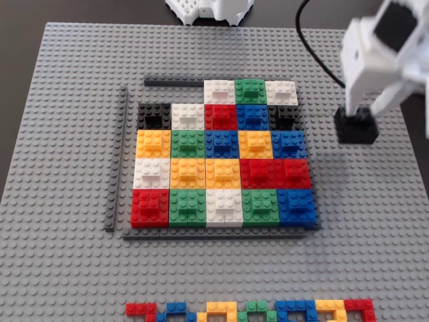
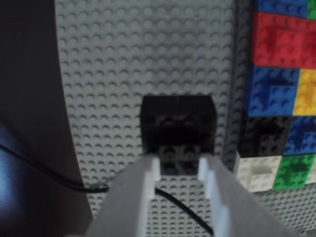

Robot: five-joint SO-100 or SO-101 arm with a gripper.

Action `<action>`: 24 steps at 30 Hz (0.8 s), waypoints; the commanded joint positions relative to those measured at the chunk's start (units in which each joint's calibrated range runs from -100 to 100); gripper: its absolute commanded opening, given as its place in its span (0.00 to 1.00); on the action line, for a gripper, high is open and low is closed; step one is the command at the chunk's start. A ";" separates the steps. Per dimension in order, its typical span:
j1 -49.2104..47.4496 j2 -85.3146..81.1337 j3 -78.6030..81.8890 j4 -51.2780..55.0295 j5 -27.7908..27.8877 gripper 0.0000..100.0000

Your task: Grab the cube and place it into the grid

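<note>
The black cube (image 1: 355,127) is held above the grey baseplate to the right of the grid (image 1: 221,168), level with its second row. My white gripper (image 1: 358,111) holds it from above. In the wrist view the two fingertips (image 2: 154,170) flank the small raised piece on top of the cube (image 2: 177,118) and touch its sides, so my gripper (image 2: 178,168) is shut on it. The cube is already off the plate. The grid's top row holds three blocks at the right; its two left cells are bare. The grid's edge shows at the right of the wrist view (image 2: 281,74).
The large grey studded baseplate (image 1: 67,134) carries the grid. Dark-grey strips (image 1: 123,154) frame the grid. A thin row of small coloured bricks (image 1: 255,310) lies at the front edge. The white arm base (image 1: 208,10) stands at the back. A black cable (image 1: 315,47) hangs by the arm.
</note>
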 commanded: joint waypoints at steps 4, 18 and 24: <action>0.17 -22.96 9.20 0.27 1.86 0.05; 7.69 -51.59 34.21 0.27 7.81 0.05; 15.27 -57.96 41.83 0.32 10.94 0.04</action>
